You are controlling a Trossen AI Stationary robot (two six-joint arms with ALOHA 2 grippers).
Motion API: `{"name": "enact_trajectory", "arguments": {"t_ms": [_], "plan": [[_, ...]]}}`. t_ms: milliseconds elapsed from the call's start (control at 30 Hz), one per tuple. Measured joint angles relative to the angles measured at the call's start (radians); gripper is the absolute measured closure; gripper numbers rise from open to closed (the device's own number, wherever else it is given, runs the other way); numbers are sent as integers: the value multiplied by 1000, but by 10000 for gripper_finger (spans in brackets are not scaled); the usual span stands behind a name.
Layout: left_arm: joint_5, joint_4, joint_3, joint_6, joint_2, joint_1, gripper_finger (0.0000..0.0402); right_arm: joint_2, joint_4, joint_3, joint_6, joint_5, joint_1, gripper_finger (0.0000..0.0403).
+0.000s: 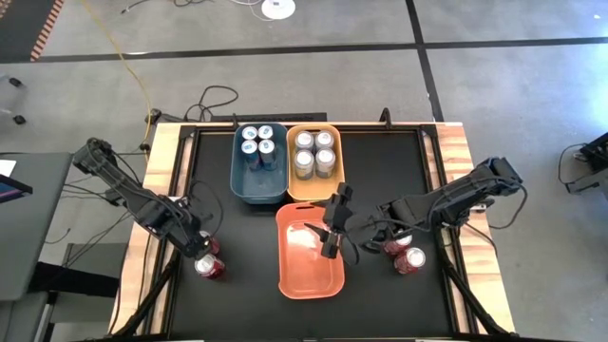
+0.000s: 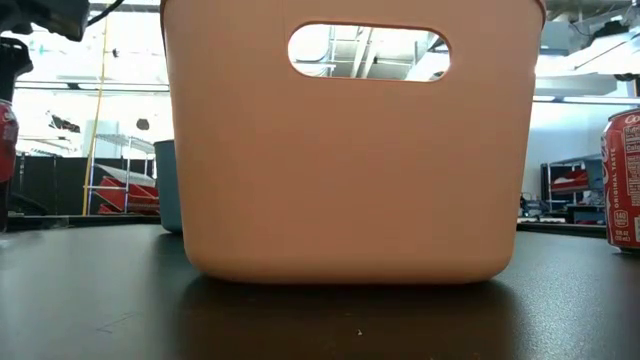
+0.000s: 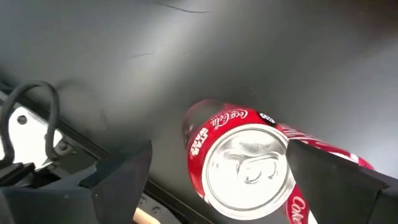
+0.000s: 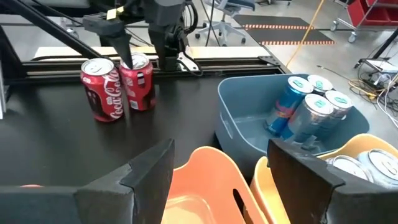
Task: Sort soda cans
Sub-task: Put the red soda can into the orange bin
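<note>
Sorting is nearly done: four blue cans (image 1: pixel 258 145) fill the teal bin (image 1: pixel 245 186), four silver cans (image 1: pixel 314 152) the yellow bin (image 1: pixel 296 189). Our left gripper (image 1: pixel 202 249) straddles, fingers spread, a glossy red cola can (image 3: pixel 245 165) near the table's (image 1: pixel 380 180) left edge; next it must clamp. Our right gripper (image 1: pixel 330 249) hangs open above the smooth orange bin (image 1: pixel 293 275).

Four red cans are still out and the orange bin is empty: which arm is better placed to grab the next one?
Left. Its pincer is open around a red can at the table's left edge. The right pincer hangs open over the orange bin.
</note>
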Motion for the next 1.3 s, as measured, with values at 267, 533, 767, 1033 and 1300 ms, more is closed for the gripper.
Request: {"name": "enact_trajectory", "arguments": {"t_ms": [267, 533, 767, 1033, 1300], "plan": [[0, -38, 1, -12, -4, 0, 33, 0, 0, 0, 0, 0, 0, 128], [-41, -59, 39, -30, -9, 0, 33, 0, 3, 0, 0, 0, -7, 128], [-50, -56, 53, -34, -9, 0, 33, 0, 2, 0, 0, 1, -8, 128], [-49, -52, 53, -30, -7, 0, 33, 0, -6, 0, 0, 0, -6, 128], [13, 15, -28, -24, -7, 0, 33, 0, -7, 0, -1, 0, 7, 128]]}}
